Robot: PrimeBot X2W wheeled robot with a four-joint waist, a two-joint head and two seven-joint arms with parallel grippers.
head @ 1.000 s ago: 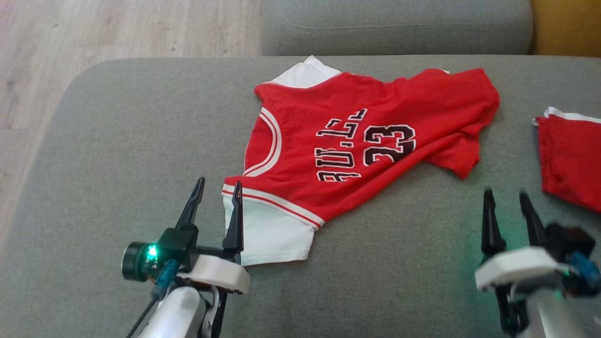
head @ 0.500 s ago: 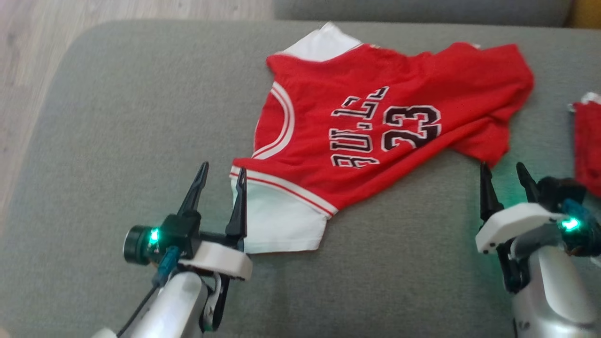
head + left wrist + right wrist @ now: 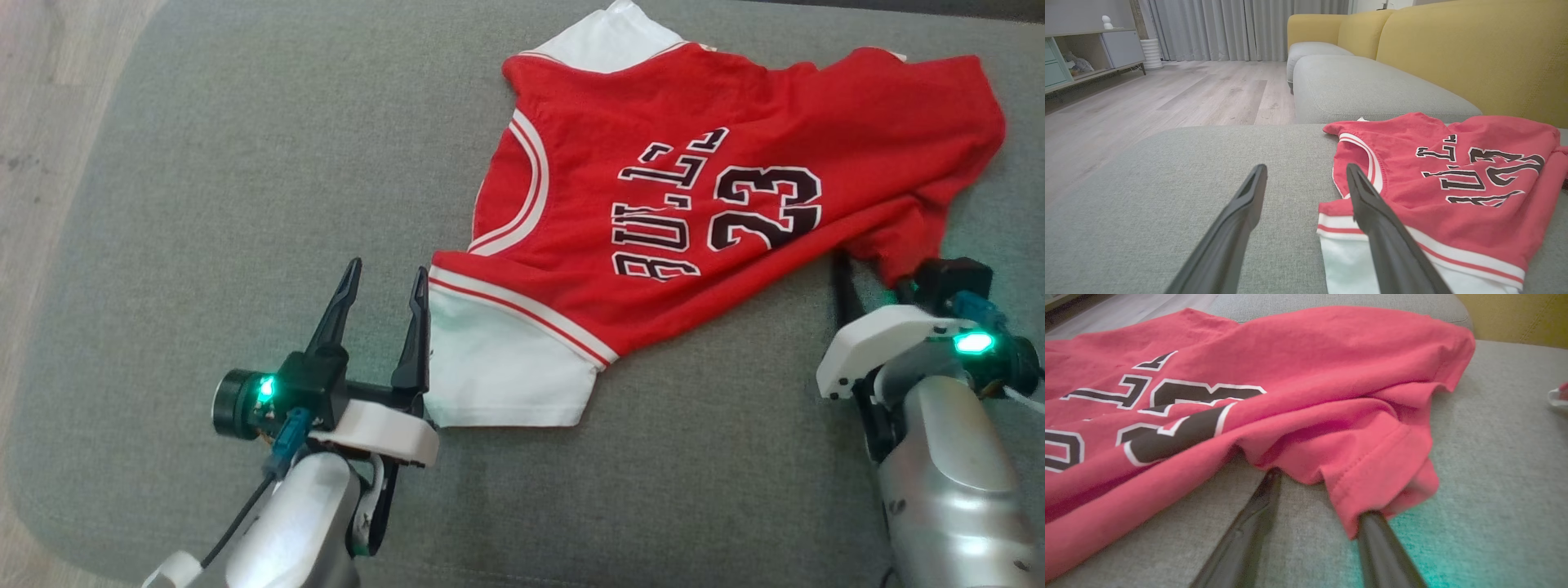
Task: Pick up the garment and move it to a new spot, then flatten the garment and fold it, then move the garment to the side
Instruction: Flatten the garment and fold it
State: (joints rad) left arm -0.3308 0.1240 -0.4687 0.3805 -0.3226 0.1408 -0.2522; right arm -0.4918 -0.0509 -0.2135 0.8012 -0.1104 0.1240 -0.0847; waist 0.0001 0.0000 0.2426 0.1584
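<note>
The garment (image 3: 694,196) is a red jersey with white sleeves and black "23" lettering, lying spread but creased on a grey ottoman (image 3: 204,204). My left gripper (image 3: 387,268) stands open at its near white sleeve, the right finger touching the sleeve's edge; in the left wrist view the left gripper (image 3: 1306,169) shows that finger lying over the sleeve hem of the garment (image 3: 1433,183). My right gripper (image 3: 869,273) is at the red bottom hem corner. In the right wrist view the right gripper (image 3: 1321,494) has its jaws apart, one tip under the hem of the garment (image 3: 1290,375).
Wooden floor (image 3: 33,98) lies past the ottoman's rounded left edge. Beyond the ottoman stand a grey sofa seat (image 3: 1363,85) and a yellow sofa back (image 3: 1474,53). A scrap of another red-and-white cloth (image 3: 1559,394) lies to the right of the jersey.
The head camera has tipped and turned, shifting the whole picture. My right gripper has moved forward to the jersey's hem corner and slipped a fingertip under it. The left gripper keeps its place.
</note>
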